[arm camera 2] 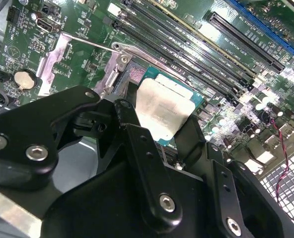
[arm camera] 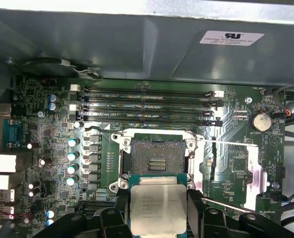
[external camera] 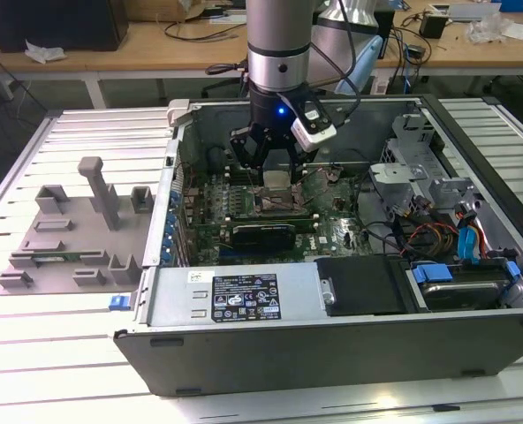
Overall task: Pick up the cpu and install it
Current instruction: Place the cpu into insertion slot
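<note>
First wrist view: claw point(arm camera: 158, 220) clamped on two sides of the chip point(arm camera: 157, 204), which it holds level just beside the open socket point(arm camera: 156, 159), not yet over it. Risk: if lowered off-centre or tilted, the chip likely lands on the socket's rim and damages it.

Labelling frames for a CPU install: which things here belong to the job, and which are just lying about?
Job: cpu, held in the tool; open socket.
Lying about: grey tray, memory slots, coin battery, power supply.
</note>
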{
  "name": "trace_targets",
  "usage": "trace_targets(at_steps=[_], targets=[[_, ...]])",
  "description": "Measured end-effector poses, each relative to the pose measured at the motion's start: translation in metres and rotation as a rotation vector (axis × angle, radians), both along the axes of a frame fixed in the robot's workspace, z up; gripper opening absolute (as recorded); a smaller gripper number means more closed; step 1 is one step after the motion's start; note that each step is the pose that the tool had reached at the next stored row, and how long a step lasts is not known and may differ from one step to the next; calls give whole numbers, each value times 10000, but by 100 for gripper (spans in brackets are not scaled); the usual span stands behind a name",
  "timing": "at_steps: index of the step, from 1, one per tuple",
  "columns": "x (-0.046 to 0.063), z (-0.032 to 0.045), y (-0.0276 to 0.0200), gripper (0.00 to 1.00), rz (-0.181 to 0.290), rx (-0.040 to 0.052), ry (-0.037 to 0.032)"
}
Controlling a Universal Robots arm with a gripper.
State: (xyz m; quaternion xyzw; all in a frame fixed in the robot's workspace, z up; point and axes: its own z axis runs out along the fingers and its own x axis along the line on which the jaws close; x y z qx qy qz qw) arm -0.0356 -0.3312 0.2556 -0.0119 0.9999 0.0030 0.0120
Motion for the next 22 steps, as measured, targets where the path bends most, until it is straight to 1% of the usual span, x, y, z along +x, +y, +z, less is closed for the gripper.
trace_targets(at_steps=[7, 8, 9, 10, 11, 12, 14, 15, 17, 18, 20, 22], targets=[[0, -1, 0, 55, -5, 0, 0], [0, -1, 0, 55, -172, 1, -1], [0, -2, 0, 55, -617, 1, 0], [0, -2, 0, 55, -904, 0, 0], [0, -2, 0, 55, -1063, 1, 0], [0, -3, 0, 55, -1353, 1, -1], [0, -4, 0, 55, -1675, 0, 0], [0, -4, 0, 55, -2003, 0, 0], [0, -5, 0, 55, -2399, 0, -1], [0, -5, 0, 55, -2741, 0, 0], [0, -6, 0, 55, -3085, 0, 0], [0, -7, 0, 55, -3733, 0, 0]])
